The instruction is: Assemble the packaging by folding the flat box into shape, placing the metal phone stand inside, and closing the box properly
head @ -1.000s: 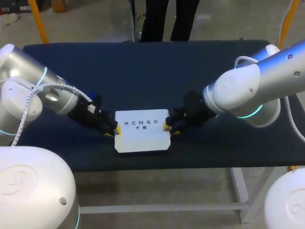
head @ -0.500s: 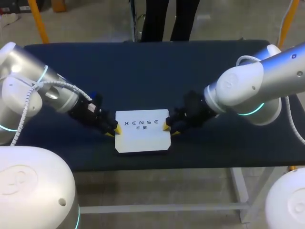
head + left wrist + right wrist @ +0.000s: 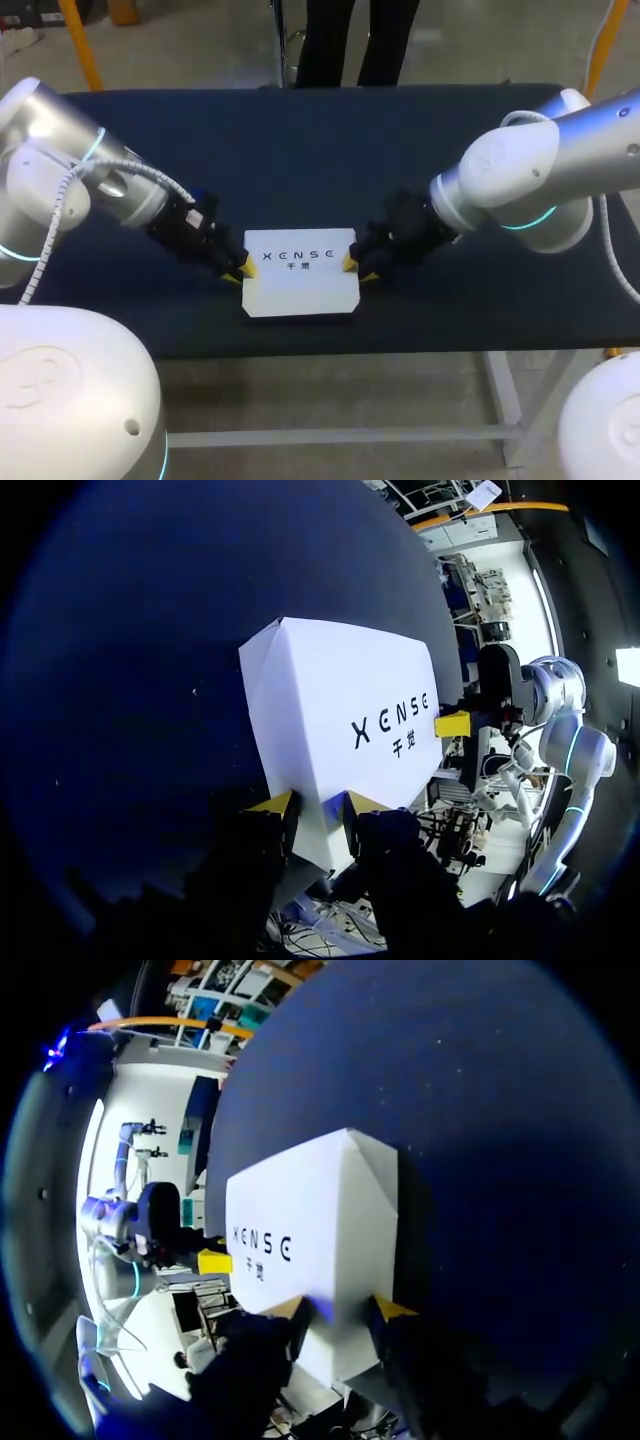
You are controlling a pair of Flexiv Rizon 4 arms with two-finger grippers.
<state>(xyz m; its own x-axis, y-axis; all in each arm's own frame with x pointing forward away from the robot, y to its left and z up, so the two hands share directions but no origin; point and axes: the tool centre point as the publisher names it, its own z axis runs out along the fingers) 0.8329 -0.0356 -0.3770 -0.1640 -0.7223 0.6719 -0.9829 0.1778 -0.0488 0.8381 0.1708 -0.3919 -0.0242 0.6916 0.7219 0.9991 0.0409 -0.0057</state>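
Surface: dark blue table (image 3: pixel 300 130), with both arms reaching in over it from the sides.
Box location: white box (image 3: pixel 300 290) lay flat close to the table's near edge, about midway between the arms, printed face up. Looked folded up and shut.
Left gripper (image 3: pixel 240 273): sat at the box's left end, touching it or nearly. Could not tell whether clamped on the card or only set against it.
Right gripper (image 3: pixel 357 269): mirrored this at the box's right end. Grip likewise could not be told.
Phone stand: not seen in any view. Possibly inside the box, unconfirmed.
Risk, skew: uneven pressure from the two ends judged likely to twist the box or slide it toward the near edge.
Risk, crush: hard squeezing judged liable to buckle the thin card or spring an end flap.
Risk, empty pack: closing up without checking the contents would leave the task undone.
Head view only: gave the box's place on the table and how close it lay to the near edge.
Wrist views only: showed the end faces and a creased corner. Each also caught the opposite gripper at the box's far end.
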